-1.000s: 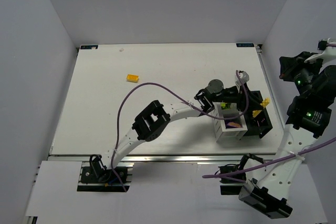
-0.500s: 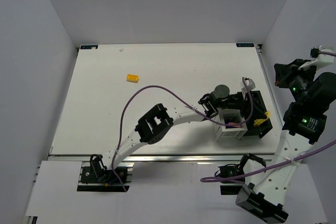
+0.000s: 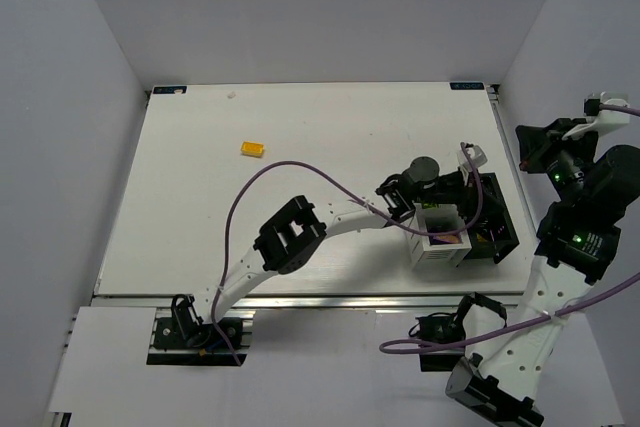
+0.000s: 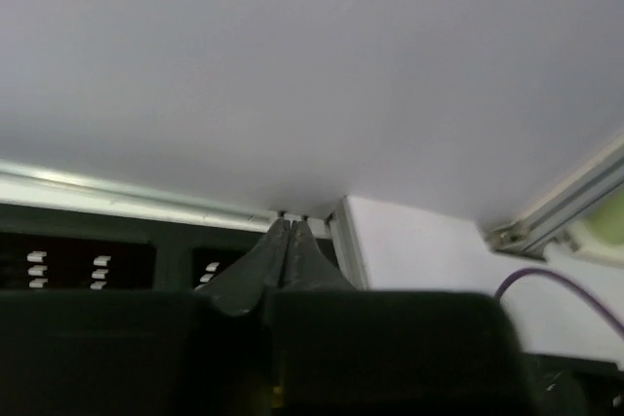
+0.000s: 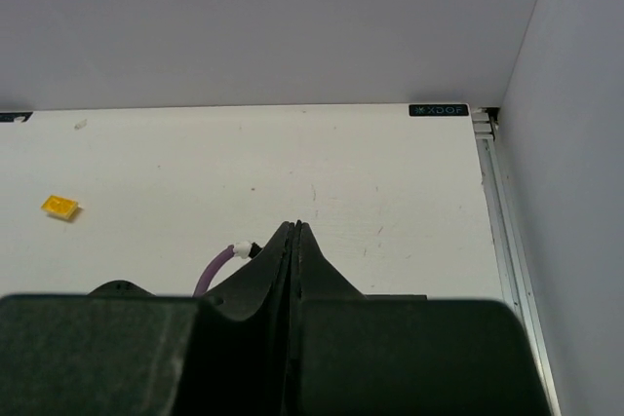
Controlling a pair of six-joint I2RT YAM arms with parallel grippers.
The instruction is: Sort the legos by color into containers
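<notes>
The containers stand at the table's right side, white compartments on the left and black ones on the right. A purple piece lies in the near white compartment. A yellow-orange lego lies alone at the far left, and also shows in the right wrist view. My left gripper hangs over the containers; its fingers are shut with nothing seen between them. My right gripper is raised off the table's right edge, shut and empty. Red legos are not in view.
The left arm's purple cable loops over the table's middle. The side walls stand close at the left and right edges. The table's metal rail runs along the near edge.
The left gripper has stayed about where it was over the containers. The yellow bricks seen by the black compartments a second ago now show only a little, inside them. The right arm has shifted slightly left.
</notes>
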